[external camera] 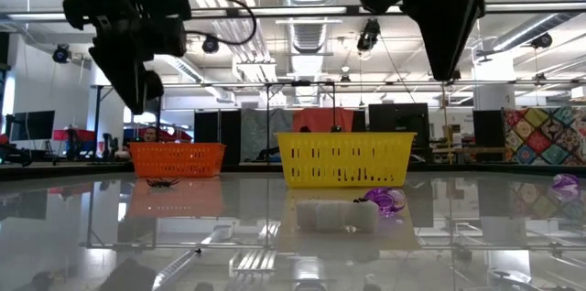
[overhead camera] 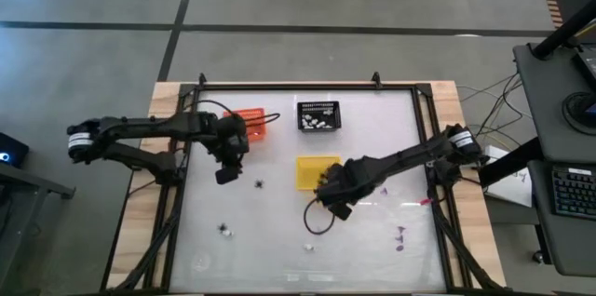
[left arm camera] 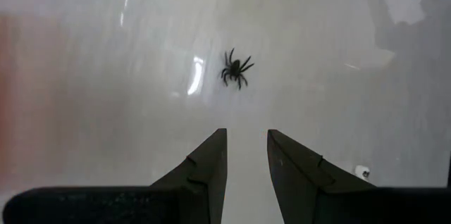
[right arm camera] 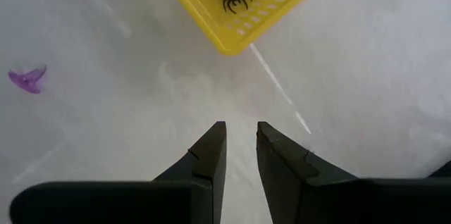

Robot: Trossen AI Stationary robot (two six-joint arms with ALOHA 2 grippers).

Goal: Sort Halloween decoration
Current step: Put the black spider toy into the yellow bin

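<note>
We see L end effector (left arm camera: 246,155) narrowly parted, empty, above spider (left arm camera: 236,69) on worktop (overhead camera: 279,231); its long axis unclear. R end effector (right arm camera: 241,146) narrow, empty, beside yellow basket (right arm camera: 232,30); R wrist shows spiders inside.

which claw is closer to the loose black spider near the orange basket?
Left. Left claw hovers right beside the spider; right claw is farther off, by the yellow basket.
</note>
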